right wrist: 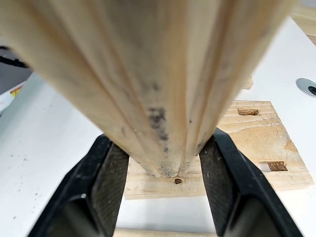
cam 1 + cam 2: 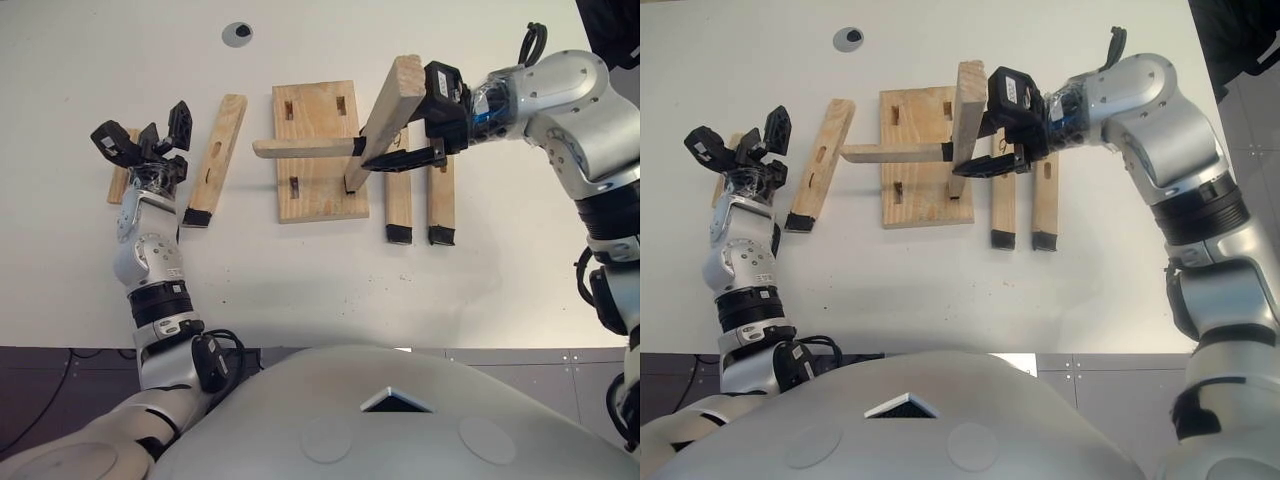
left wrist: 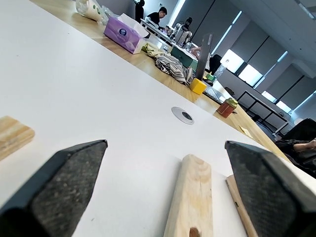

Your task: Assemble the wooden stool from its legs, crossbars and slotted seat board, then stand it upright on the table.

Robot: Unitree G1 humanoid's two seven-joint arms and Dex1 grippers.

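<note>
- Right gripper [image 1: 165,165]: clamped on a stool leg [image 2: 392,105], one pad flat on each side face.
- The leg is tilted over the seat board [image 2: 320,205]. A crossbar [image 2: 300,148] juts from it toward the robot's left.
- Left gripper [image 2: 143,130]: spread wide and empty, above the table beside a loose leg [image 2: 215,155].
- Handling, judged: the wood looks stiff, light and not fragile. The crossbar adds leverage, so a grip near that joint should resist twisting.
- The right wrist view shows the leg's end set in a slot of the board. The head views show the tilt.

Oblong slotted pale-wood seat board [image 2: 318,195] flat mid-table, thick wooden leg [image 2: 392,105] with thin crossbar [image 2: 300,148] tilted over it, black-capped legs [image 2: 399,205] flat either side.
</note>
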